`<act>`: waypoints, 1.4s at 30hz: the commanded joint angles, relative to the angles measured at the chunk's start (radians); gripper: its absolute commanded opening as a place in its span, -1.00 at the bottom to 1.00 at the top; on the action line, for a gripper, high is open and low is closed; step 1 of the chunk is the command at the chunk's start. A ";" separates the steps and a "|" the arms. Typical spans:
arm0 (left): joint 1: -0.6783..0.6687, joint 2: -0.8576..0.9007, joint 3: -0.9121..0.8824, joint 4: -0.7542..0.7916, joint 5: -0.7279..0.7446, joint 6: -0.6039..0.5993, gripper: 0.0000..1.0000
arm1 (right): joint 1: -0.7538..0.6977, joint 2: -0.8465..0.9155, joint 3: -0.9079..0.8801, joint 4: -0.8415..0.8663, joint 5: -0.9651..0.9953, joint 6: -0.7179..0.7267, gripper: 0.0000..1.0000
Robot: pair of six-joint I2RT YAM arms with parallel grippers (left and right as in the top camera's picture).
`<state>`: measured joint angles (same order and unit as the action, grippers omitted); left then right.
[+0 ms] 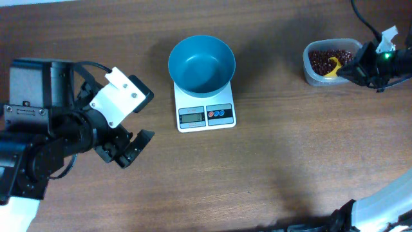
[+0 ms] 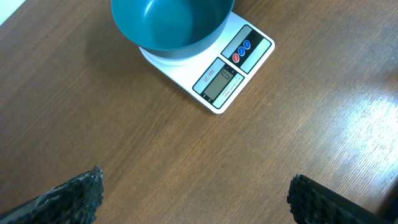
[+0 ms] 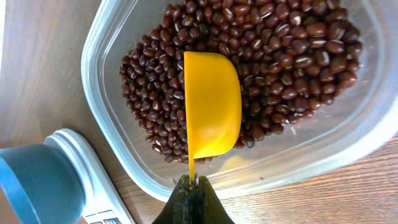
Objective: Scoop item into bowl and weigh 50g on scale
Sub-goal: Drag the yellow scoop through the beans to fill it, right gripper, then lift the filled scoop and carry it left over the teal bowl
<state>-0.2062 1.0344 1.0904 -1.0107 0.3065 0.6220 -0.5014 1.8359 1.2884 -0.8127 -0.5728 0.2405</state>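
Observation:
The teal-blue bowl [image 1: 201, 63] stands empty on the white scale [image 1: 205, 115] at the table's middle; both show in the left wrist view, bowl [image 2: 171, 25] and scale [image 2: 233, 68]. The reddish-brown beans [image 1: 322, 59] lie in a clear tub [image 1: 310, 69] at the far right. My right gripper [image 3: 193, 182] is shut on the handle of a yellow scoop [image 3: 211, 102], whose cup rests in the beans [image 3: 280, 56], tipped on its side. My left gripper [image 2: 193, 196] is open and empty above bare table, left of the scale.
The clear tub's rim [image 3: 106, 143] lies close beside the scale [image 3: 93, 180] in the right wrist view. The left arm's body [image 1: 58, 135] fills the left side of the table. A black cable [image 1: 364, 19] runs at the far right.

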 commanded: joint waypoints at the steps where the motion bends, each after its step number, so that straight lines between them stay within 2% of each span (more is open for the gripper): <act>1: 0.005 0.000 0.019 -0.001 0.001 0.015 0.97 | -0.040 0.019 -0.023 -0.018 -0.019 0.000 -0.92; 6: 0.005 0.000 0.019 -0.001 0.001 0.015 0.98 | -0.051 0.018 -0.019 -0.016 -0.079 -0.076 -0.92; 11: 0.005 0.000 0.019 -0.001 0.001 0.015 0.97 | -0.078 0.016 -0.007 -0.009 -0.091 -0.079 -0.92; 17: 0.005 0.000 0.019 -0.001 0.001 0.015 0.98 | -0.156 0.016 -0.006 0.008 -0.240 -0.079 -0.92; 24: 0.005 0.000 0.019 -0.001 0.001 0.015 0.98 | -0.167 0.016 -0.006 0.008 -0.350 -0.079 -0.92; 27: 0.005 0.000 0.019 -0.001 0.001 0.015 0.98 | -0.167 0.016 -0.007 -0.011 -0.224 -0.105 -0.92; 31: 0.005 0.000 0.019 -0.001 0.001 0.015 0.98 | -0.167 0.016 0.000 -0.021 -0.340 -0.106 -0.92; 34: 0.005 0.000 0.019 -0.001 0.001 0.015 0.98 | -0.167 0.016 0.000 -0.060 -0.172 -0.128 -0.92; 37: 0.005 0.000 0.019 -0.001 0.001 0.015 0.98 | -0.167 0.010 0.015 -0.050 -0.364 -0.131 -0.92; 38: 0.005 0.000 0.019 -0.001 0.001 0.015 0.98 | -0.167 0.008 0.021 -0.037 -0.369 -0.133 -0.92; 40: 0.005 0.000 0.019 -0.001 0.001 0.015 0.98 | -0.167 0.008 0.021 -0.050 -0.213 -0.131 -0.92; 42: 0.005 0.000 0.019 -0.001 0.001 0.015 0.98 | -0.167 0.005 0.024 -0.057 -0.237 -0.129 -0.92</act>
<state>-0.2062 1.0344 1.0904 -1.0107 0.3065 0.6220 -0.6632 1.8420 1.2900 -0.8600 -0.8330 0.1242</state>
